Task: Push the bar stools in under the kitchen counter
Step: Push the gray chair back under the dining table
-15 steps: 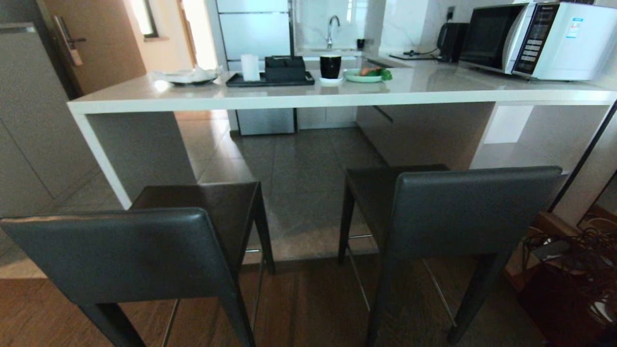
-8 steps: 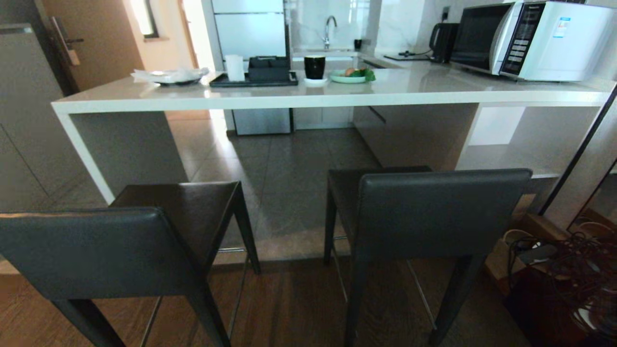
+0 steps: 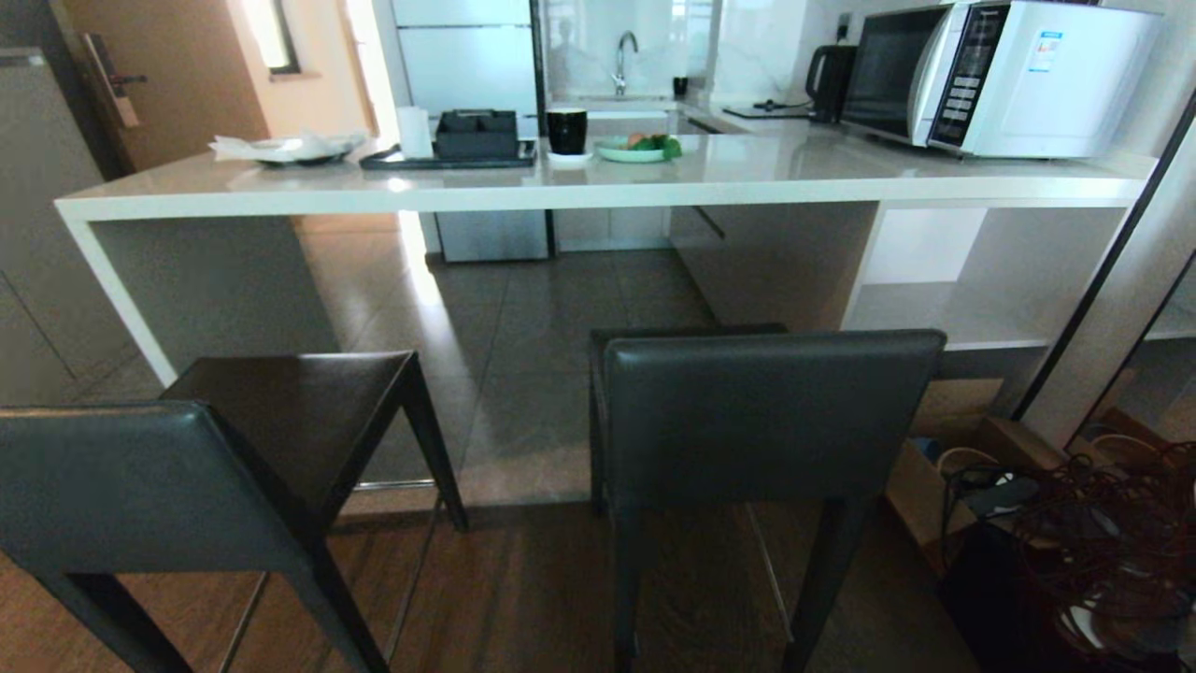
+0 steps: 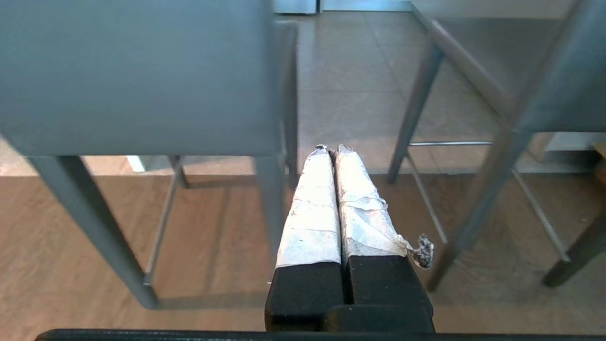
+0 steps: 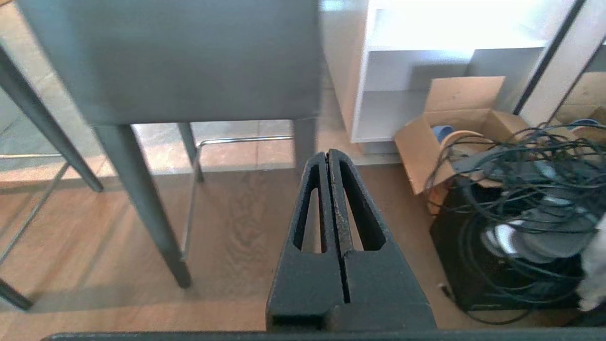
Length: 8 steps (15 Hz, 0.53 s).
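Both bar stools pulled out, clear of table (image 3: pixel 598 192): left stool (image 3: pixel 224 458) lower left of frame, right stool (image 3: pixel 766 416) centre. Left end effector (image 4: pixel 331 149) and right end effector (image 5: pixel 327 156) pressed together, empty, likely as blunt pushers against backrests.

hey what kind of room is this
Most likely a home kitchen: a counter carrying a microwave, two bar stools drawn up before it, and a sink tap behind.
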Available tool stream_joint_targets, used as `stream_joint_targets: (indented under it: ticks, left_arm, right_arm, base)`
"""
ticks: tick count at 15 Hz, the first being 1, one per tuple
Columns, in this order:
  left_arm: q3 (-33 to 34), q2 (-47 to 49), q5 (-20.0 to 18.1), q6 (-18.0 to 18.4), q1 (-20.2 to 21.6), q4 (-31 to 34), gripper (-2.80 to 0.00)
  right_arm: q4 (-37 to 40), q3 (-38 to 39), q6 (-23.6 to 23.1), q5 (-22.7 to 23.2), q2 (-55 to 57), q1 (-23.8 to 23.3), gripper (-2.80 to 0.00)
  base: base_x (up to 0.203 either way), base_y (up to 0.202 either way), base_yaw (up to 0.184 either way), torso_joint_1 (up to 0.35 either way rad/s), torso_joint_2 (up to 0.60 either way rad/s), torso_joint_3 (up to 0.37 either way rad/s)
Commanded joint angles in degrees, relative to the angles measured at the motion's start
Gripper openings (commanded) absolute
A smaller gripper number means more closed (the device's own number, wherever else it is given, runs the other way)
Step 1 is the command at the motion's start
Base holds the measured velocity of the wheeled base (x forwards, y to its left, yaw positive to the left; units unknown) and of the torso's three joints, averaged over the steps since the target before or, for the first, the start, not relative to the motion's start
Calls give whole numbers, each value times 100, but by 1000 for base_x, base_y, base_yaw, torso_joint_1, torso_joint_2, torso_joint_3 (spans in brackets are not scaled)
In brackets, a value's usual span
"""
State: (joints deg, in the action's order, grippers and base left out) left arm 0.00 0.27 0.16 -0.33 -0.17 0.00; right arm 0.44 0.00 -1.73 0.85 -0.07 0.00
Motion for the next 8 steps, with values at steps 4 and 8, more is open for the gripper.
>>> stream_joint_targets:
  ticks: [4,8]
  left_arm:
    - [0,8,2,-2,-1,0,-280]
    - [0,8,2,-2,-1,0,-280]
  right_arm:
    - [0,0,-3,3,-1,0,-280]
    - [0,0,-3,3,-1,0,-280]
  base:
    - [0,-188,3,-1,4,4]
    - [0,-180,1,3,3,2]
